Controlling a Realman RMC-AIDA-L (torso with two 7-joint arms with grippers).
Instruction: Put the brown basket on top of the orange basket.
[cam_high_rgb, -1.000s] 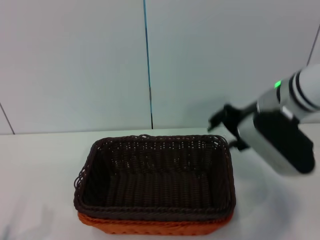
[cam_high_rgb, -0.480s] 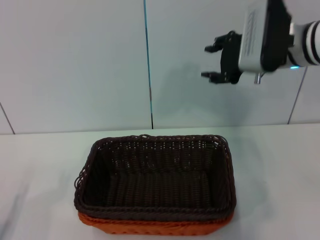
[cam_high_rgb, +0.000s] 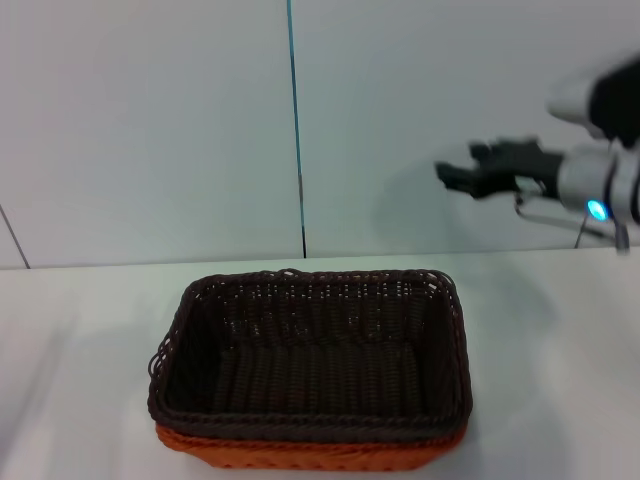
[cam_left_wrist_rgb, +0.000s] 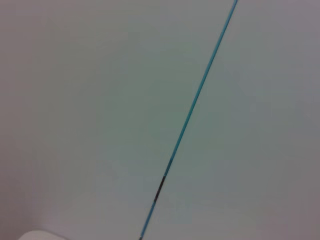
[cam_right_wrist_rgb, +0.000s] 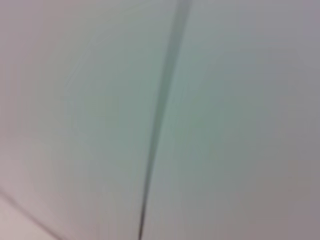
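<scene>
White worktop (cam_high_rgb: 560, 330) against a pale wall, brown basket (cam_high_rgb: 312, 355) nested upright inside the orange basket (cam_high_rgb: 310, 456), orange rim showing beneath it, right claw (cam_high_rgb: 452, 175) raised well above the baskets' right end, blurred, grip cannot be told.

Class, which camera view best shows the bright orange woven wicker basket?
The head view: the bright orange woven wicker basket shows its near rim beneath the dark brown woven wicker basket. Both wrist views show only wall.

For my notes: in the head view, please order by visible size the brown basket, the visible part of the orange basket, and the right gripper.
1. brown basket
2. orange basket, only a strip showing beneath
3. right gripper, raised, possibly nearer the camera, so unsure
</scene>
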